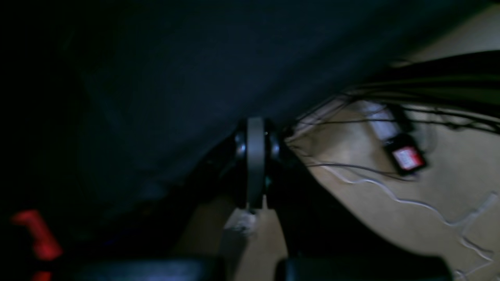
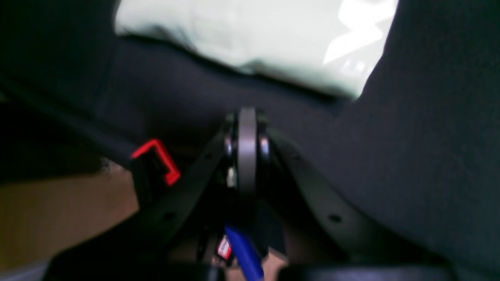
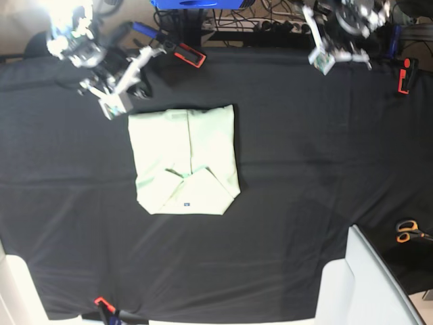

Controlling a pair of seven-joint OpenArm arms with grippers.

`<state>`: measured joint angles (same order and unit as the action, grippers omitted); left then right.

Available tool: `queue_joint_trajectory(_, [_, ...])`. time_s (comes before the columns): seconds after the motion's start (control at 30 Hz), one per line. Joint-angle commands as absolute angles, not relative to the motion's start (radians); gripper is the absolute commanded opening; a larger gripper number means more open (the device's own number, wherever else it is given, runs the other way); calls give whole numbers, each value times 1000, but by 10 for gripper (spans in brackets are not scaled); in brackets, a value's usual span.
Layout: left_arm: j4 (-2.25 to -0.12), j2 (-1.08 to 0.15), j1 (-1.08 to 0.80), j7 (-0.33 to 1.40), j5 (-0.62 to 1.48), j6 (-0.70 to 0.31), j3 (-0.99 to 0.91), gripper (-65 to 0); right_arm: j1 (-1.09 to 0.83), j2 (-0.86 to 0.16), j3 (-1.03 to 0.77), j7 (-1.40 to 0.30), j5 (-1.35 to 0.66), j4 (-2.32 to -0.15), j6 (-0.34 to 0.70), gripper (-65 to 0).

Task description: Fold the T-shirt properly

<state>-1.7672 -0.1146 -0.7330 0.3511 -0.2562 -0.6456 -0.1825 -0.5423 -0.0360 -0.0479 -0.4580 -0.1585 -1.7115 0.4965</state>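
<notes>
Overhead, we see the T-shirt point(image 3: 186, 161) lying on the black table cloth point(image 3: 304, 169), left of the middle of the table in the base view. It is already a compact, roughly square packet of pale mint green, with the collar and its small blue tag point(image 3: 187, 202) facing up near the lower edge. Both our arms are drawn back to the far edge of the table. Our right gripper point(image 3: 111, 103) hangs near the packet's upper left corner, apart from the cloth; its jaws are pressed together on nothing, as the right wrist view shows, with the shirt's pale edge point(image 2: 258, 39) lying beyond the tips. Our left gripper point(image 3: 323, 59) sits well away on the other side, over bare cloth and the table edge, its jaws likewise closed and empty.

We judge the folding itself to be done, or very nearly so, and the step in hand is withdrawal. If anything remains, it calls only for a check that the edges lie square, perhaps a light press to flatten the top layer.
</notes>
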Motion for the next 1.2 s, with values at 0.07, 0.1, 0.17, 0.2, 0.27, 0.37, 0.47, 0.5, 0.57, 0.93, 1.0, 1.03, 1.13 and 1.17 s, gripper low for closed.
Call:
queue_joint_trajectory(0.07, [-1779,-120,-808,323,-254,-641,-186,-650,-624,-48,-150,-447,-163,-1745,470,-650])
queue_joint_trajectory(0.1, [-1781,-120,-829,325,-259,-641,-186,-650,-659,-48,-179,-447,-163,-1758,461,-650])
queue_joint_trajectory(0.17, [-1781,-120,-877,325,-259,-639,-186,-650,-737,-47,-229,-481,-163,-1805,452,-650])
queue_joint_trajectory(0.2, [-1779,-120,-895,326,-259,-639,-186,-650,-769,-42,-248,-509,-163,-1827,450,-650])
queue_joint_trajectory(0.27, [-1773,-119,-934,326,-259,-639,-186,-650,-832,-41,-262,-576,-166,-1854,450,-650])
queue_joint_trajectory(0.37, [-1693,-119,-946,326,-259,-639,-188,-650,-869,-36,-260,-634,-170,-1819,450,-650])
queue_joint_trajectory(0.47, [-1529,-119,-892,326,-259,-639,-186,-650,-854,-22,-260,-630,-170,-1659,450,-650])
queue_joint_trajectory(0.5, [-1451,-119,-860,325,-255,-639,-188,-650,-828,-21,-260,-610,-170,-1581,450,-650])
queue_joint_trajectory(0.57, [-1300,-117,-782,321,-251,-638,-188,-650,-773,-21,-259,-568,-168,-1432,452,-650])
queue_joint_trajectory(0.93, [-358,-117,-271,-1,-260,-460,-186,-650,-288,-125,-220,-214,-163,-397,452,-650])
queue_joint_trajectory(1.0, [-232,-117,-213,-130,-260,-438,-186,-650,-243,-151,-124,-61,-163,-272,449,-650])
queue_joint_trajectory(1.03, [-177,-117,-185,-179,-260,-432,-186,-650,-223,-162,-58,24,-163,-220,449,-649])
queue_joint_trajectory(1.13, [-96,-113,-136,-222,-260,-432,-186,-650,-189,-168,131,225,-163,-120,449,-649])
queue_joint_trajectory(1.17, [-96,-113,-128,-222,-260,-432,-186,-650,-185,-168,194,265,-163,-104,449,-649])
